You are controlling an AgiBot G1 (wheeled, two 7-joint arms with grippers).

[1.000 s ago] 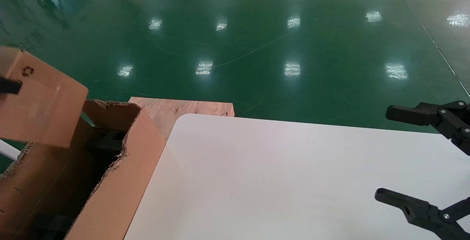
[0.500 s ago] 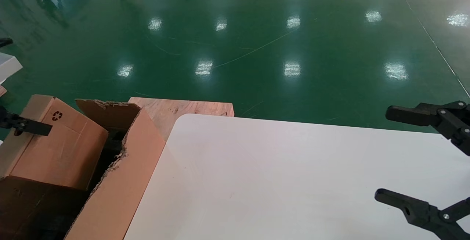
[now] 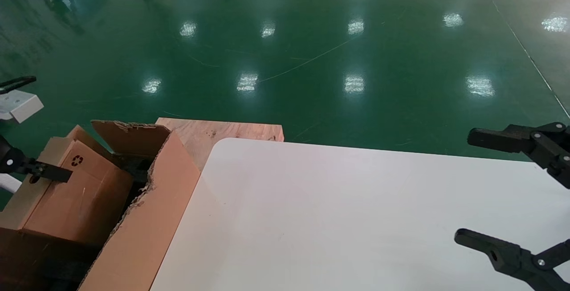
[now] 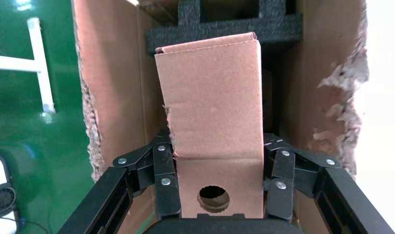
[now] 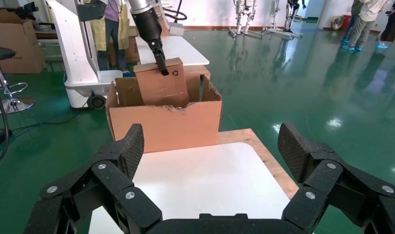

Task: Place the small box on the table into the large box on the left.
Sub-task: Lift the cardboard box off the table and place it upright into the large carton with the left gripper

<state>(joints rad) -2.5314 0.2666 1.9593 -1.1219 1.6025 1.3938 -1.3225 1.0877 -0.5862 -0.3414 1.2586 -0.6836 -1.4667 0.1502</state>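
Note:
The small box (image 3: 75, 193), brown cardboard with a recycling symbol and a round hole, stands upright and partly inside the large box (image 3: 151, 219), a torn-edged carton at the left. My left gripper (image 4: 218, 165) is shut on the small box (image 4: 212, 112), with a finger on each side; one finger (image 3: 53, 174) shows in the head view. The right wrist view shows the small box (image 5: 159, 85) sticking out of the large box (image 5: 166, 129). My right gripper (image 3: 467, 186) is open and empty over the right side of the white table (image 3: 334, 215).
Black foam (image 4: 224, 34) lies at the bottom of the large box. A bare wooden board (image 3: 222, 130) sticks out behind the table's rounded corner. A white robot base (image 5: 81, 48) stands beyond the carton. Green floor lies all round.
The left gripper has lowered the small box from above the carton down into its opening. The right gripper has not moved.

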